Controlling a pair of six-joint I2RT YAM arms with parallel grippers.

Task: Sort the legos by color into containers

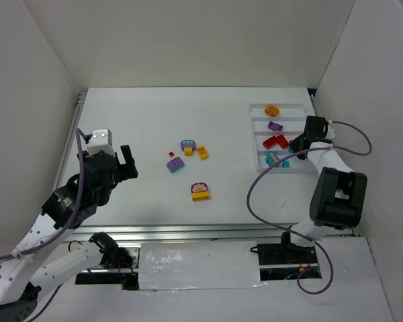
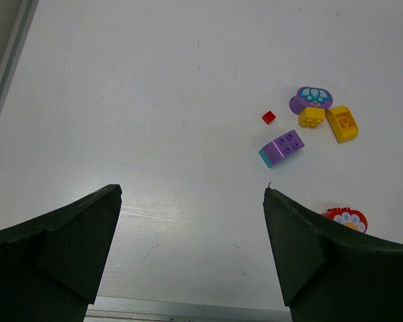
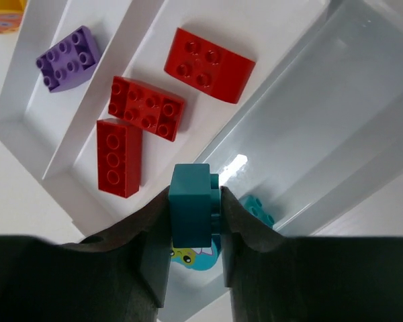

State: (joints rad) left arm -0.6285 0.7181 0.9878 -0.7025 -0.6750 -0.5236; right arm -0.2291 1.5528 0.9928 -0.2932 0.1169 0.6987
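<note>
Dark fingers of the right end effector point(image 3: 195, 231) fill the bottom of the right wrist view, closed narrow on a teal brick point(image 3: 191, 201) that is pinched between its studded top and its underside. It hangs over the white tray point(image 1: 289, 106), at the inner edge of the compartment nearest the arms, where a small teal piece point(image 3: 258, 209) and a round printed teal piece point(image 3: 188, 258) already lie. The next compartment holds three red bricks point(image 3: 144, 107), the one after it a purple brick point(image 3: 68, 57), and the farthest an orange round piece point(image 1: 273, 110). This grip looks less than ideal for such a thing. The brick is probably hard, light, smooth plastic that will not give, so flat opposite faces should hold best, while studs or curved tops would likely slip. A release from here should do it no harm, though it may bounce. Over on the other side, the left end effector point(image 2: 191, 194) stands wide and empty above the table point(image 2: 154, 80), with the unsorted legos point(image 2: 282, 147) ahead of it: purple, yellow and one tiny red.
</note>
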